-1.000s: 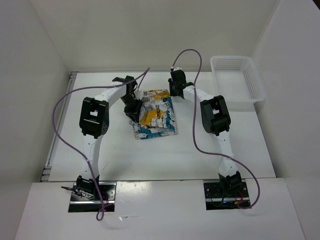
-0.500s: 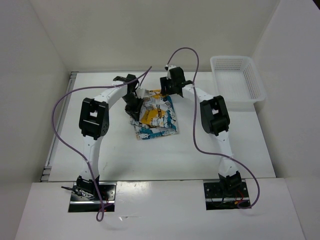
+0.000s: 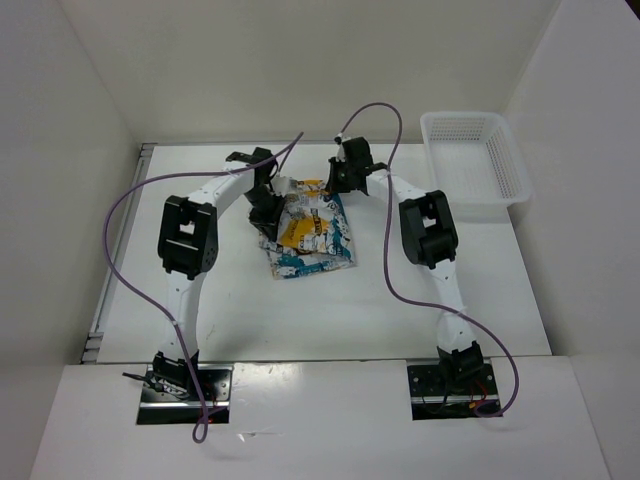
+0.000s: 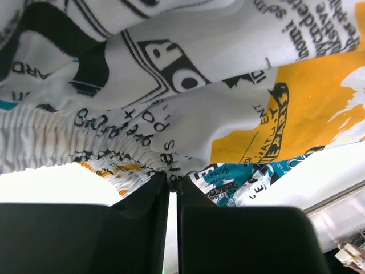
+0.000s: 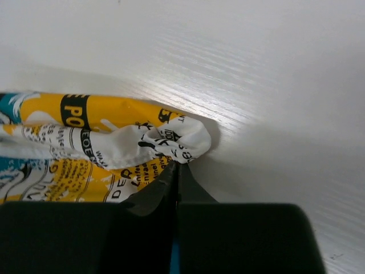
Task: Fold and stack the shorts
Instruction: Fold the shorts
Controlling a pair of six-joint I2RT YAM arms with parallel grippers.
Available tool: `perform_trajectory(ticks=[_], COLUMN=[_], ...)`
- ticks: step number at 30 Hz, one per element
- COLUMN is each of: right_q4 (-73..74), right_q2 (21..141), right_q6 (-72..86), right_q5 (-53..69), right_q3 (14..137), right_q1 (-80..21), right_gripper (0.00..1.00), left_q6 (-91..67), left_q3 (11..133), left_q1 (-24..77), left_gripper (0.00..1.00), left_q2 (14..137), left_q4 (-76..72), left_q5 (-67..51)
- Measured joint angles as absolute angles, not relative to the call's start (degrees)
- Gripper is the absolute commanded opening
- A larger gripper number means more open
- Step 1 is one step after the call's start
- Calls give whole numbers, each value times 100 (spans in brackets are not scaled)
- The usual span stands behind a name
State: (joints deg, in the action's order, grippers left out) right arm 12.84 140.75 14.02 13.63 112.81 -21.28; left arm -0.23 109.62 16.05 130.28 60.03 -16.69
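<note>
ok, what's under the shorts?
Only white table shows around the shorts. Where the left gripper pinches an edge up, just table beneath. The flat part hides whatever is under it.

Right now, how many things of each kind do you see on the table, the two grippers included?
Printed shorts: 1
White mesh basket: 1
Grippers: 2, the left gripper and the right gripper, each shut on the shorts
Total: 4
</note>
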Motion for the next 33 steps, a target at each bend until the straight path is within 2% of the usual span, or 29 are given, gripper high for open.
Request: perform_trajectory(ticks=[14,19,20,21,24,25,28,33], right_q4=[1573,1599,1599,1599,1586,1579,1566,1590], right_q2=[14245,14265,14274,14278,14280,14280,14276,14068], right_q6=[2373,2364,2344,2311,2145,2064,1800,1332], right_q5=[-657,-849,-843,-834,-794,-766,-552,-193], right_q3=[12042,12046,12046,12044,12044,12044,12044,12036], right_q1=[-2097,-2095,-2095,-2095,-2088,-2082,-2058,-2058], right_gripper=[0,0,4,19,42,51,64,77], left_q6=[-25,-23,-25,-5,-1,-8,-19,-16], left_q3=[11113,10936,10866,10829,10766,10768,10787,10919], left_q1=[1426,1422,1422,1422,1422,1422,1422,1422], left_gripper=[3,12,23,30,46,49,58,66], left_q2=[12846,12654,12643,12643,12661,12661,12661,12658], left_q4=[6036,6016,6003,5996,6007,6005,5994,5983], left_q5=[-1435,-1404,-1398,-1389,-1354,-1345,-1315,-1262])
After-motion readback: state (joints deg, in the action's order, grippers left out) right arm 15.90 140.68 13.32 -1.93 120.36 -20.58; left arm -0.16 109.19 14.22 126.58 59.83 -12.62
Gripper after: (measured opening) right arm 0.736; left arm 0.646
